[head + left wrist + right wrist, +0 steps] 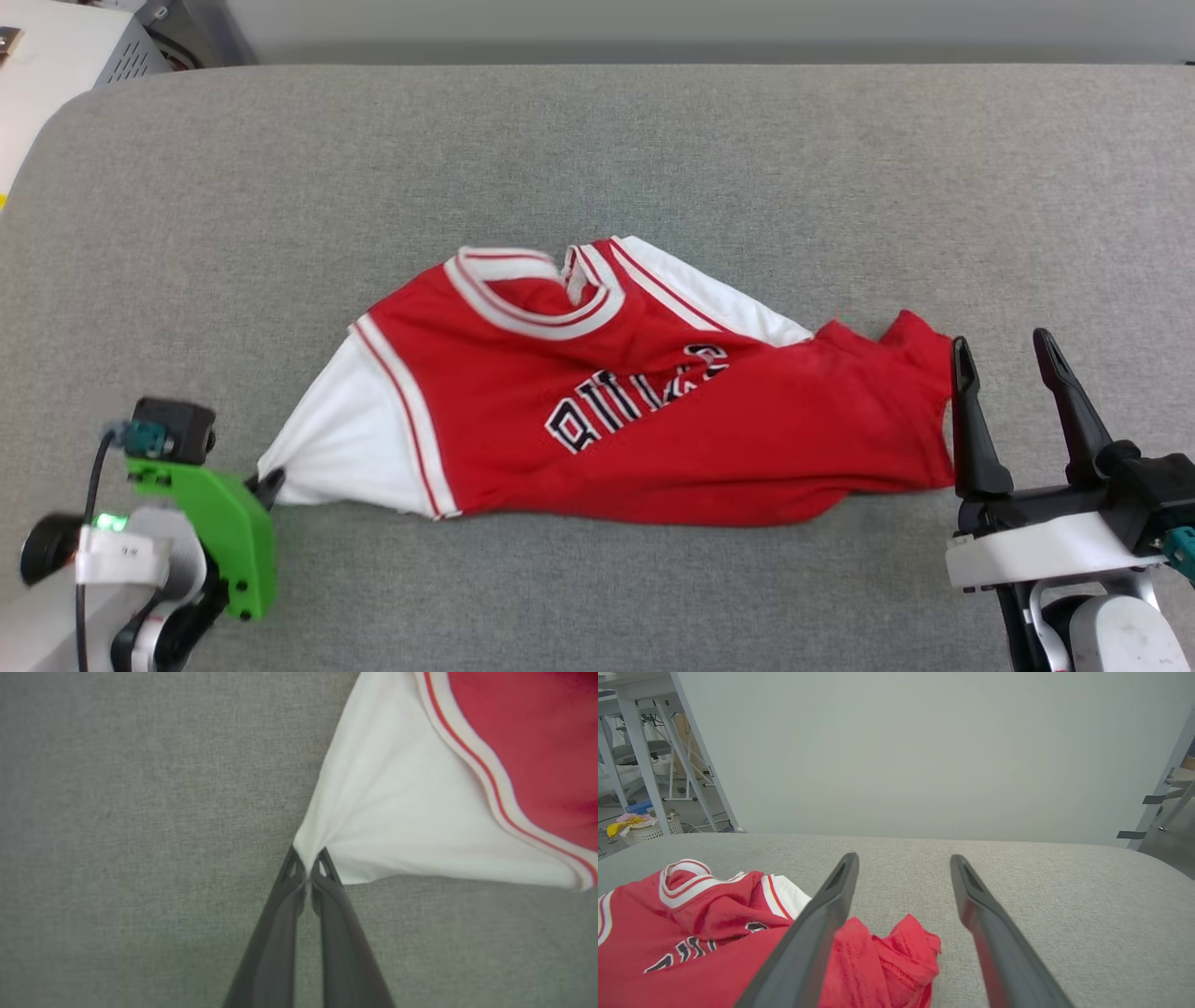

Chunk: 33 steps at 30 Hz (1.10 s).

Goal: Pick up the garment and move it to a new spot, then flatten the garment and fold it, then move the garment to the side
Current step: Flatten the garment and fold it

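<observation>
The garment point(597, 401), a red jersey with white sleeves and black lettering, lies crumpled and stretched sideways on the grey padded table point(597, 149). My left gripper point(268, 487) is shut on the tip of its white sleeve point(397, 826), which pulls into a taut point at the fingertips point(322, 868); the gripper point(307, 865) pinches the cloth low over the table. My right gripper point(1004, 359) stands open just right of the jersey's bunched red hem point(896, 952), its left finger point(822, 924) over the cloth edge, nothing between the fingers.
The grey table point(1041, 882) has free room behind and to the right of the jersey. A pale wall rises beyond the far edge. Off the table at the left stand white frame legs point(640, 751) and a basket with cloths point(640, 828).
</observation>
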Motion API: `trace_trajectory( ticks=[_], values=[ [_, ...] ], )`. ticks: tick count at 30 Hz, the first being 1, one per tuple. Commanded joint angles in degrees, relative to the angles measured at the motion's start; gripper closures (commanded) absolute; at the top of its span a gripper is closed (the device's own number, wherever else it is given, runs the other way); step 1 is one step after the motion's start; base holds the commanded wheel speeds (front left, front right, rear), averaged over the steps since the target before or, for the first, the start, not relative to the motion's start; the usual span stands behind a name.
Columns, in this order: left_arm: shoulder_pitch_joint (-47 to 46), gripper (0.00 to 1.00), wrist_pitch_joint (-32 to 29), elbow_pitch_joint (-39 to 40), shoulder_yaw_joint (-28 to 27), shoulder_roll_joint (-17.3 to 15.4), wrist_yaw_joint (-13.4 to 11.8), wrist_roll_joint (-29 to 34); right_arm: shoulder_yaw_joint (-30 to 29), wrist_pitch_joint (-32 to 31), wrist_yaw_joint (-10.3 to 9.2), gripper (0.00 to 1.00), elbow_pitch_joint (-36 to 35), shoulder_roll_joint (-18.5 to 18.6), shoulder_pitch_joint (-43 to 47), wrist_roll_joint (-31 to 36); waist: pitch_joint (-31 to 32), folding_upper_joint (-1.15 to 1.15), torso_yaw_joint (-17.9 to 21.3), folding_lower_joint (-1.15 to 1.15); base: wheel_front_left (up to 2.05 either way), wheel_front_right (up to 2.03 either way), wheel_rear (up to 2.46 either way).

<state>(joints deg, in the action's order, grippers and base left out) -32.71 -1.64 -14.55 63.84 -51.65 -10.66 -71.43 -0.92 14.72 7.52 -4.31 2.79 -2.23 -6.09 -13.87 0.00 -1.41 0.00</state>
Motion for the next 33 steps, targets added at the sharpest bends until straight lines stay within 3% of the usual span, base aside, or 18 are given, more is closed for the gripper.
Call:
trace_trajectory(
  ticks=[1, 7, 8, 9, 11, 13, 17, 23, 27, 33],
  values=[
    [1.8, 1.00, 0.8, -0.9, -0.5, -0.4, -0.3, -1.4, -0.2, 0.3, -0.03, 0.00, 0.2, 0.1, 0.7, 0.3, 0.3, 0.00, 0.1, 0.00, 0.00, 0.00, 0.00],
    [4.7, 1.00, 3.6, -4.3, -0.4, 1.3, -0.4, -2.3, -1.1, 0.3, -0.03, 0.00, 0.4, 0.1, 1.8, 0.8, 2.1, 0.00, 0.1, 0.00, 0.00, 0.00, 0.00],
    [4.8, 0.61, 4.6, -4.6, -0.6, 1.9, -0.5, -2.1, -1.4, 0.3, -0.03, 0.00, 0.3, 0.1, 1.9, 0.8, 2.6, 0.00, 0.0, 0.00, 0.00, 0.00, 0.00],
    [4.7, 0.00, 5.6, -4.8, -0.5, 2.3, -0.9, -1.4, -1.7, 0.3, -0.03, 0.00, 0.1, 0.1, 2.0, 1.0, 3.0, 0.00, -0.1, 0.00, 0.00, 0.00, 0.00],
    [4.5, 0.00, 8.4, -5.1, -0.7, 3.1, -2.4, 0.4, -2.3, 0.3, -0.03, 0.00, -0.4, 0.1, 2.1, 1.5, 4.0, 0.00, -0.5, 0.00, 0.00, 0.00, 0.00],
    [4.1, 0.00, 13.8, -4.8, -1.8, 4.6, -6.0, 3.5, -3.3, 0.3, -0.03, 0.00, -1.8, 0.1, 1.3, 2.8, 5.3, 0.00, -1.1, 0.00, 0.00, 0.00, 0.00],
    [4.7, 0.00, 16.5, -1.4, -4.6, 6.7, -11.4, 9.4, -4.3, 0.3, -0.03, 0.00, -4.1, 0.1, -1.3, 5.0, 6.2, 0.00, -2.4, 0.00, 0.00, 0.00, 0.00],
    [10.5, 0.00, 16.6, 8.1, -17.2, 11.5, -18.2, 22.7, -1.4, 0.3, -0.03, 0.00, -4.1, 4.7, -8.1, 5.9, 5.8, 0.00, -4.1, 0.00, 0.00, 0.00, 0.00],
    [16.4, 0.00, 16.6, 12.9, -26.6, 16.3, -20.4, 31.9, 3.3, 0.3, -0.03, 0.00, -1.2, 10.2, -14.0, 4.4, 5.0, 0.00, -5.4, 0.00, 0.00, 0.00, 0.00],
    [23.2, 0.00, 16.6, 16.0, -36.8, 24.1, -19.3, 42.8, 15.3, -1.0, -0.03, 0.00, 9.3, 20.1, -24.1, -1.9, 3.7, 0.00, -7.7, 0.00, 0.00, 0.00, 0.00]
  ],
)
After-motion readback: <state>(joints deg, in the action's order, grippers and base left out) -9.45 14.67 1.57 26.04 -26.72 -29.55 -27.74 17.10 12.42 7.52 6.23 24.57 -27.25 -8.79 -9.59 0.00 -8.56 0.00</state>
